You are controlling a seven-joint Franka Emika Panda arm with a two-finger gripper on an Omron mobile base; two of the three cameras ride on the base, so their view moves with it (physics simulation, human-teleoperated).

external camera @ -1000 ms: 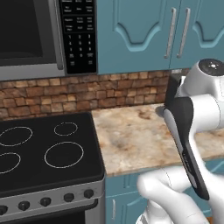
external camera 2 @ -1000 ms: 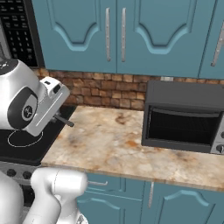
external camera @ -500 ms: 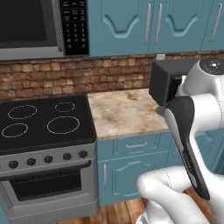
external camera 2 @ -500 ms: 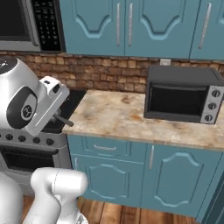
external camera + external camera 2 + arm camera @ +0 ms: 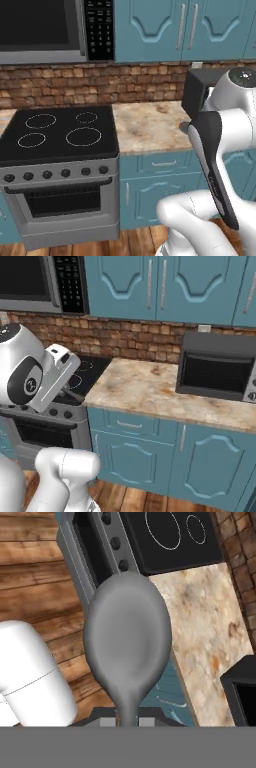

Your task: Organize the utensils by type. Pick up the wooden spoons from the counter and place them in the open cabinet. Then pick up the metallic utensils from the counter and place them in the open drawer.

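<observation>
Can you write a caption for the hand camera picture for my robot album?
The gripper holds a dark-grey metal spoon over the floor, in front of the stove and counter.

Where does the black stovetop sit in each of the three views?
Left base view: the stovetop is left of centre, above the oven front.
Right base view: stovetop left of centre, partly behind the arm.
Hand view: stovetop along the top edge, beyond the grey spoon.
Shared landmark: the counter adjoins it in all three.
</observation>
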